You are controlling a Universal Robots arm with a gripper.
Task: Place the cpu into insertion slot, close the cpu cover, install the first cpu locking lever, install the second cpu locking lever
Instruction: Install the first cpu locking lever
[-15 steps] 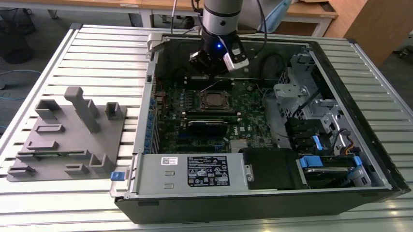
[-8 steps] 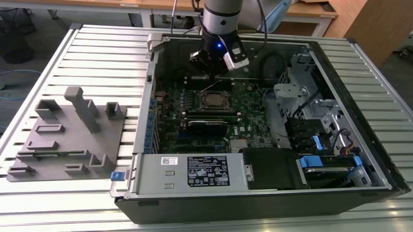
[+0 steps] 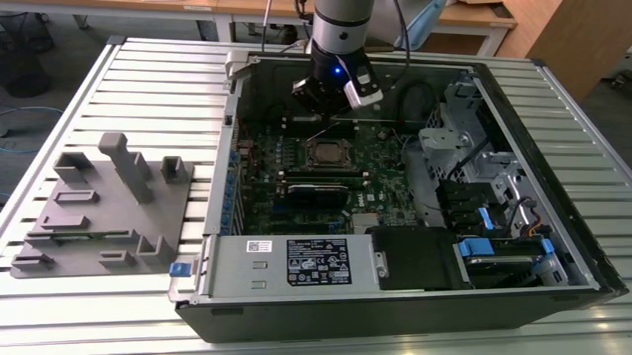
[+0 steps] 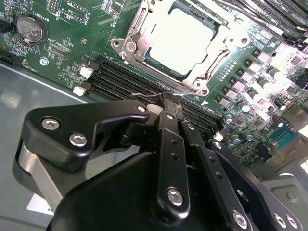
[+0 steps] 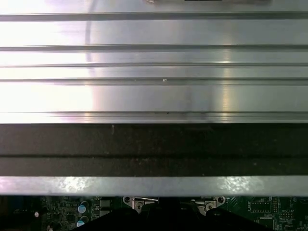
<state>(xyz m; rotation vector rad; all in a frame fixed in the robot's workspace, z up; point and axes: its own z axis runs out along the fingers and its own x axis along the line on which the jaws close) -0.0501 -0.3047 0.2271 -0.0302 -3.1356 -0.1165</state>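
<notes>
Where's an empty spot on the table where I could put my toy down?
The ribbed table is bare on the far and near sides of the grey holder tray, and along the narrow strip between the tray and the computer case. Inside the case is crowded: the gripper hangs low over the green board, packed with parts.

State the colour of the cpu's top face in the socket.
The cpu top is pale silver, glaring almost white; the second wrist view shows it best.
</notes>
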